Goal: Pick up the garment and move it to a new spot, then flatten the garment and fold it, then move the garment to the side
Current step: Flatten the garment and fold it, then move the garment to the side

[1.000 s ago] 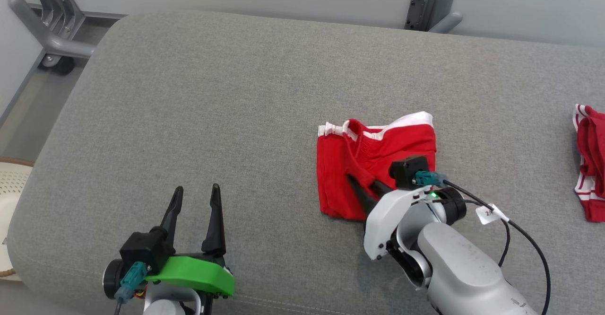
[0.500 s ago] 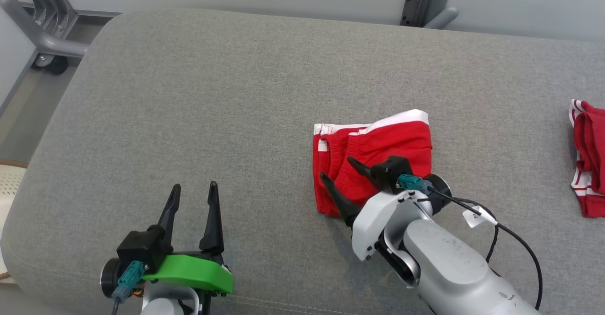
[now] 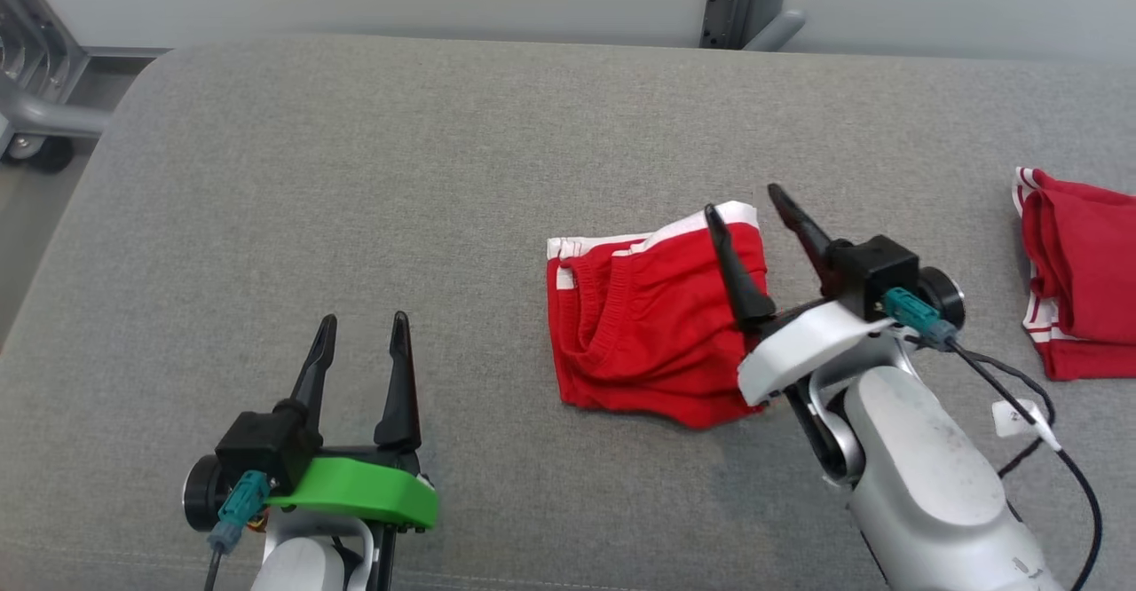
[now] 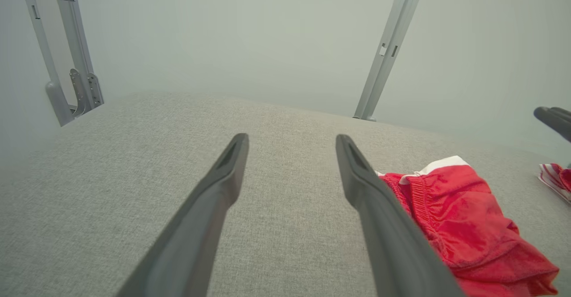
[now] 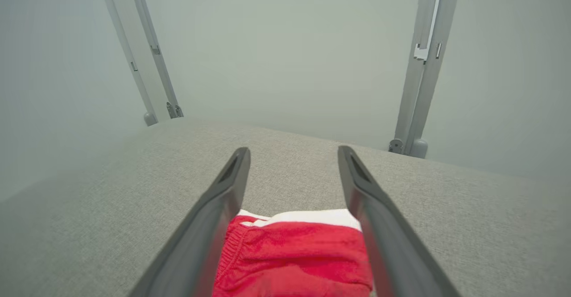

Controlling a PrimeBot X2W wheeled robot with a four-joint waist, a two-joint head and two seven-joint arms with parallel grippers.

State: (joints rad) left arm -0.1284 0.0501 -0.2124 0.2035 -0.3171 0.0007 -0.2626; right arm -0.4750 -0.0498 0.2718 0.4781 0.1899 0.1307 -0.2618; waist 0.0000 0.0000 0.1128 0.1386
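The garment (image 3: pixel 652 325), red shorts with a white edge, lies folded into a rough square on the grey cushion (image 3: pixel 355 174). My right gripper (image 3: pixel 745 202) hangs open above its right edge, fingers apart with nothing between them. In the right wrist view the garment (image 5: pixel 294 252) shows below the right gripper (image 5: pixel 292 152). My left gripper (image 3: pixel 362 320) is open over bare cushion at the lower left, well away from the cloth. Along the right side of the left wrist view the garment (image 4: pixel 464 225) lies beyond the left gripper (image 4: pixel 290 138).
A second red garment with white stripes (image 3: pixel 1078 276) lies at the cushion's right edge. Grey metal frame posts (image 3: pixel 741 1) stand behind the cushion, and a wheeled frame (image 3: pixel 35 112) is at the far left. A cable and tag (image 3: pixel 1021 413) hang from my right wrist.
My right gripper has let go of the garment, opened, risen and swung to its right edge. The garment's fold has settled flatter. The head view has shifted. The left arm has moved slightly.
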